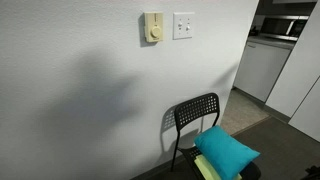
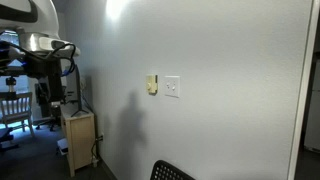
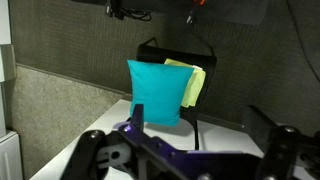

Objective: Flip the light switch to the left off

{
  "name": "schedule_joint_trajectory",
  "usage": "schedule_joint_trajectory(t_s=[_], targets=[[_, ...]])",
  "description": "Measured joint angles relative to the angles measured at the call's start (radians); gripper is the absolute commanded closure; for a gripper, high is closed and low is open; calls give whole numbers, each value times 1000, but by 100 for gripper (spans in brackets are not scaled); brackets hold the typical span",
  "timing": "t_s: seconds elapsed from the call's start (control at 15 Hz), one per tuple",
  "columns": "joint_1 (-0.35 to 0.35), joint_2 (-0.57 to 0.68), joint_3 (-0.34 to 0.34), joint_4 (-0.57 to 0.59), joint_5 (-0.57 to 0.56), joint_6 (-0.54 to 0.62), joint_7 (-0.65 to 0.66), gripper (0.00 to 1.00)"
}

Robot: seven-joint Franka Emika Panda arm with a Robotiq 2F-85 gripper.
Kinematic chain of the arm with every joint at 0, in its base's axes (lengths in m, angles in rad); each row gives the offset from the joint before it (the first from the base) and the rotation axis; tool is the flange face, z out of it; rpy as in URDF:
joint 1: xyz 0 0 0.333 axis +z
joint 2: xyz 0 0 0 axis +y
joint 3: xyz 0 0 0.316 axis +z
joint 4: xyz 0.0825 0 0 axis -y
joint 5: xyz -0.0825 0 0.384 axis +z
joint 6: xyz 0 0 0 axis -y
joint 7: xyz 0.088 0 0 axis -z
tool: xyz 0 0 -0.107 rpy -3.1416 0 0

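The light switch (image 1: 179,25) is the left toggle in a white double wall plate (image 1: 183,25) high on the white wall. It also shows, very small, in an exterior view (image 2: 169,87). Its position is too small to read. My arm (image 2: 42,45) is far from the wall, at the upper left of that view. In the wrist view my gripper (image 3: 200,118) is open and empty, with its two dark fingers spread wide. It faces a chair, and the switch is not in that view.
A cream-yellow plate with a round knob (image 1: 152,28) sits just left of the white plate. A black chair (image 1: 195,115) with a teal pillow (image 1: 226,150) and a yellow-green cushion (image 3: 194,85) stands below. A wooden cabinet (image 2: 80,135) stands against the wall. A kitchen (image 1: 280,50) opens at the right.
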Motion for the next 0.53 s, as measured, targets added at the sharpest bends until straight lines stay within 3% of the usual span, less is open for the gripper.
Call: schedule_joint_trajectory(t_s=[0.53], targets=[[0, 16, 0, 15, -11, 36, 0, 0]])
